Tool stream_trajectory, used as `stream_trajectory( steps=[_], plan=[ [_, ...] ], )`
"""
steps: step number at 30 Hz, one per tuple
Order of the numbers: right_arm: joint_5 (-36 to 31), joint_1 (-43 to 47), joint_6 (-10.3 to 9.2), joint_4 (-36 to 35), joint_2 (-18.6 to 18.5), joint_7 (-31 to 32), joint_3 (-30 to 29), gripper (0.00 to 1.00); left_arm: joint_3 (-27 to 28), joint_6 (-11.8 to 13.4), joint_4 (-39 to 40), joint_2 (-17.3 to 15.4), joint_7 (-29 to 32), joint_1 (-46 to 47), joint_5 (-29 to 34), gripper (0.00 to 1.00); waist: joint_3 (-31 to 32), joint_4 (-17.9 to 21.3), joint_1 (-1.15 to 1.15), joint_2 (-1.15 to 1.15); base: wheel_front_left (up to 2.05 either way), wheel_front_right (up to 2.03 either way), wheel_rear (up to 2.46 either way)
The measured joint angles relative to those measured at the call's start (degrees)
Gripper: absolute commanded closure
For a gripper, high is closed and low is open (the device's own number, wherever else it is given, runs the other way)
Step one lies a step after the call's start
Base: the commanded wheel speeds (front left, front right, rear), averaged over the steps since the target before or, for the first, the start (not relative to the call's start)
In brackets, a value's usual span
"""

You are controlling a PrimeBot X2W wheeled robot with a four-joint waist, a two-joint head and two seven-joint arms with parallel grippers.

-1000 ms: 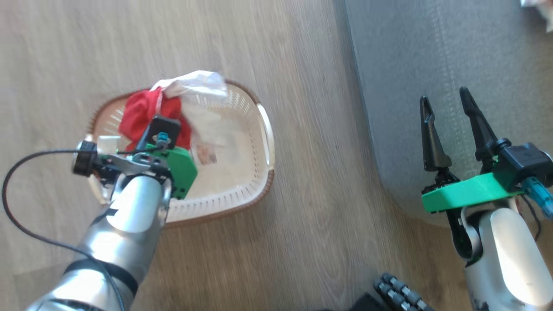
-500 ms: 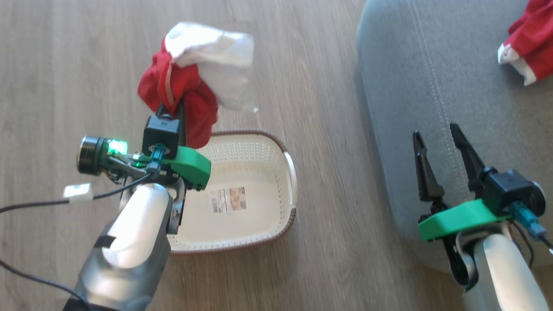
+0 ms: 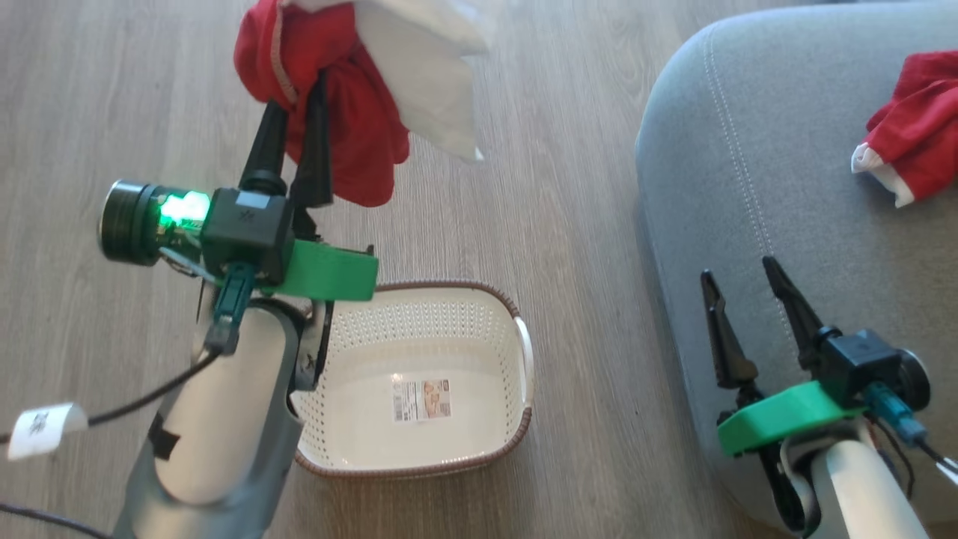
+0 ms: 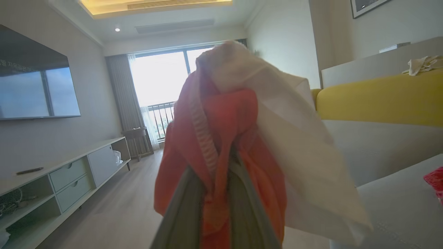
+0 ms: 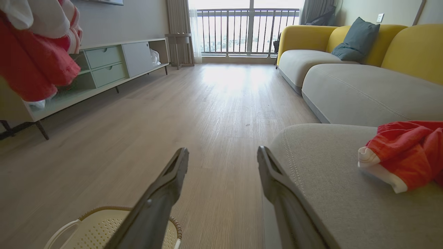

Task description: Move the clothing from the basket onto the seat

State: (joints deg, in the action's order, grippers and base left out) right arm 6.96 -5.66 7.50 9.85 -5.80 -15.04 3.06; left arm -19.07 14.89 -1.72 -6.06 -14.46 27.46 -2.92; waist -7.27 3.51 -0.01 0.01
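Flooring of pale wood-look plank (image 3: 569, 187) spans the head view and separates the two work zones. We identify the grey seat (image 3: 786, 224) on the robot's right, rounded edge and stitched seam toward the floor strip; one red garment with a white cuff (image 3: 909, 150) lies on its cushion, well in from the edge. The cream perforated basket (image 3: 516, 352) stands on the floor between the two arms, partly under the left forearm (image 3: 217, 419); the visible part of its bottom carries only a label sticker (image 3: 422, 399), so we judge it emptied. The left gripper (image 3: 298, 101) is up beyond the basket's far rim, over bare floor, both fingers (image 3: 268, 142) clamped on a bunched red garment with a white panel (image 3: 359, 127); the left wrist view shows cloth pinched between the fingers and draping down both sides. The right gripper (image 3: 737, 269) hovers over the seat's near edge with its fingers spread and nothing between them. The governing relation: the seat lies to the right of the held bundle, well apart from it, across the floor strip. The right arm is nearer the seat but holds nothing, so we judge that the left arm must carry the load rightward to the right gripper, which must close on it before the left lets go. The white panel hangs loose on the seat side.
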Motion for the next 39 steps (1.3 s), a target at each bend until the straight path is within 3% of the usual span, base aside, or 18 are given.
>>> stream_trajectory(
  steps=[6, 19, 29, 39],
  plan=[
    [0.0, 2.8, 0.00, -0.5, 0.0, 0.0, 0.8, 0.00, -2.1, -3.3, 4.9, 0.2, -0.3, -1.6, 0.6, 1.00, 1.9, 0.0, 0.00, 0.00, 0.00, 0.00, 0.00],
    [0.0, 3.0, 0.00, -1.3, 0.0, 0.0, 1.3, 0.00, -8.2, -8.2, 7.7, 0.6, -0.3, -4.3, 1.0, 1.00, 3.2, 0.0, 0.00, 0.00, 0.00, 0.00, 0.00],
    [0.0, 5.2, 0.00, -1.6, -0.2, 0.0, 2.6, 0.00, -12.9, -10.7, 8.6, 1.1, -0.3, -8.4, 1.0, 1.00, 4.1, -0.3, 0.00, 0.00, 0.00, 0.00, 0.00],
    [0.0, 5.2, 0.00, -2.0, -0.9, 0.0, 3.1, 0.00, -12.7, -10.7, 8.9, 1.9, -0.3, -9.1, 0.9, 1.00, 4.3, -0.6, 0.00, 0.00, 0.00, 0.00, 0.00]
  ],
)
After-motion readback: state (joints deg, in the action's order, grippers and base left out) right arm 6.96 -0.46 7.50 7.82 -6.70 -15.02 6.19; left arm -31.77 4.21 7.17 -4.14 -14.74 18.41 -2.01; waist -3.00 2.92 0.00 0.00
